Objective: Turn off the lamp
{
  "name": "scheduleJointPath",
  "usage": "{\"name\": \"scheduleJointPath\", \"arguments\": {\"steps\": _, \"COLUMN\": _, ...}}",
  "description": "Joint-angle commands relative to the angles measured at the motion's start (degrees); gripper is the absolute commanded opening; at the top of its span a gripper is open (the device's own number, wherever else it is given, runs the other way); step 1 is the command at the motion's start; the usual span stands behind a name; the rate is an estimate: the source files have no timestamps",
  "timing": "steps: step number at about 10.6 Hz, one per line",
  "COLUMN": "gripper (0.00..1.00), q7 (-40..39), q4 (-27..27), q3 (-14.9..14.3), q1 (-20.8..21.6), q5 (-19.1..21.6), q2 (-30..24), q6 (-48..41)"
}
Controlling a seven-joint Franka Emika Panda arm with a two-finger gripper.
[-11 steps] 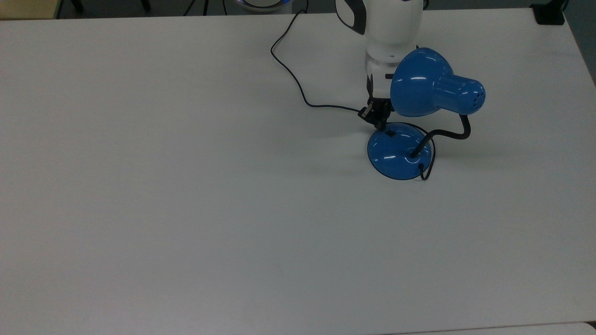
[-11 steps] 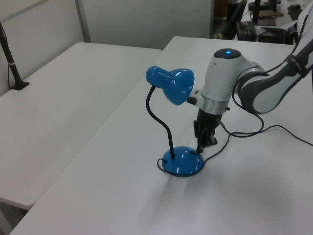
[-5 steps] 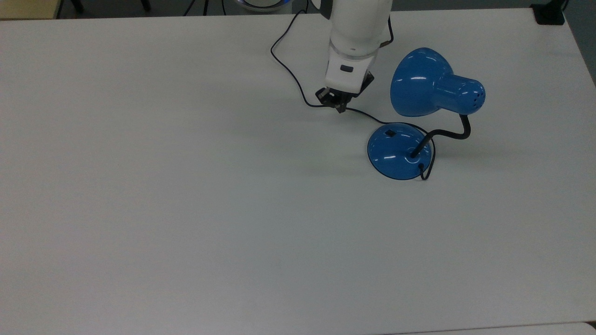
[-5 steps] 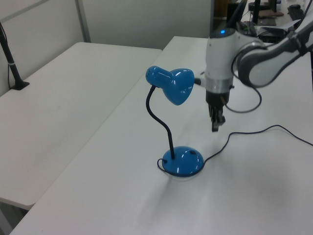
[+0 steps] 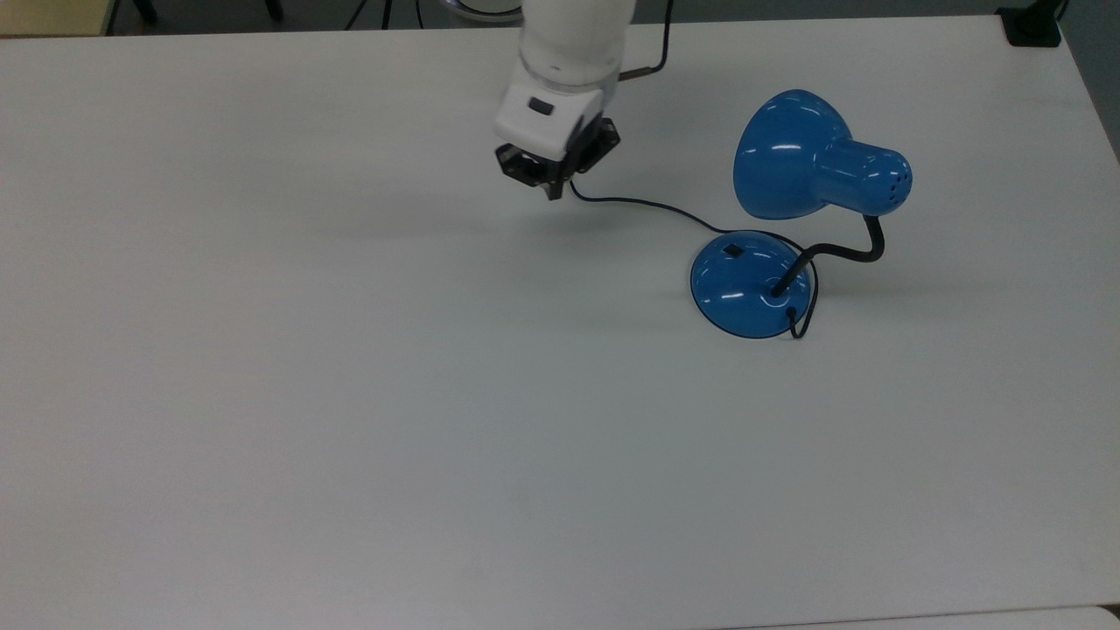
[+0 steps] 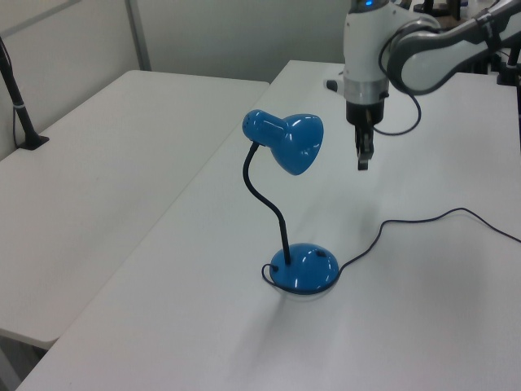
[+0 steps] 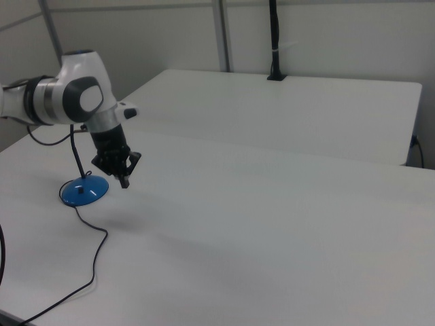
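Observation:
The lamp stands on the white table (image 5: pixel 350 394), with its glossy blue shade (image 5: pixel 792 157) on a black gooseneck (image 5: pixel 840 254). Its round blue base (image 5: pixel 744 289) carries a small black switch (image 5: pixel 732 251), and I see no glow under the shade. A thin black cord (image 5: pixel 639 206) runs from the base toward the top view's upper left. My gripper (image 5: pixel 553 188) hangs shut and holds nothing, well to the top view's left of the base, above the cord. In the left view the gripper (image 6: pixel 362 159) is high above the table, right of the shade (image 6: pixel 289 140) and beyond the base (image 6: pixel 305 269). In the right view the gripper (image 7: pixel 124 178) hovers beside the base (image 7: pixel 85 191).
A second white table (image 6: pixel 122 147) adjoins this one in the left view's left. A black clamp post (image 6: pixel 24 122) stands on it. A black block (image 5: pixel 1032 26) sits at the top view's upper right corner. The cord (image 7: pixel 88 265) trails off the table edge.
My gripper has lifted off the lamp base by the switch and moved up and toward the top view's upper left. The lamp has not moved.

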Motion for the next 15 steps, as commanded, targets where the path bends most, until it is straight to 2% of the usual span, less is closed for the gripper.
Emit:
{"name": "scheduleJointPath", "arguments": {"steps": 1, "gripper": 0.03, "q7": 5.94, "q4": 6.75, "q3": -4.05, "q1": 0.58, "q5": -0.89, "q2": -1.73, "q6": -9.73}}
{"name": "scheduleJointPath", "arguments": {"steps": 3, "gripper": 0.08, "q7": 8.76, "q4": 10.54, "q3": -5.38, "q1": 0.49, "q5": -0.98, "q2": -2.16, "q6": -14.31}}
{"name": "scheduleJointPath", "arguments": {"steps": 5, "gripper": 0.24, "q7": 13.86, "q4": 15.37, "q3": -5.83, "q1": -0.04, "q5": -2.55, "q2": -2.16, "q6": -18.36}}
{"name": "scheduleJointPath", "arguments": {"steps": 6, "gripper": 0.36, "q7": 14.57, "q4": 17.39, "q3": -6.09, "q1": -0.13, "q5": -2.82, "q2": -2.34, "q6": -20.9}}
{"name": "scheduleJointPath", "arguments": {"steps": 8, "gripper": 0.82, "q7": 14.06, "q4": 20.48, "q3": -6.09, "q1": -1.79, "q5": -2.56, "q2": -4.44, "q6": -25.39}}
{"name": "scheduleJointPath", "arguments": {"steps": 9, "gripper": 1.0, "q7": 14.05, "q4": 20.66, "q3": -6.18, "q1": -1.8, "q5": -2.56, "q2": -5.23, "q6": -26.72}}
{"name": "scheduleJointPath", "arguments": {"steps": 15, "gripper": 1.0, "q7": 11.86, "q4": 20.84, "q3": -6.09, "q1": -4.52, "q5": -1.94, "q2": -7.09, "q6": -27.08}}
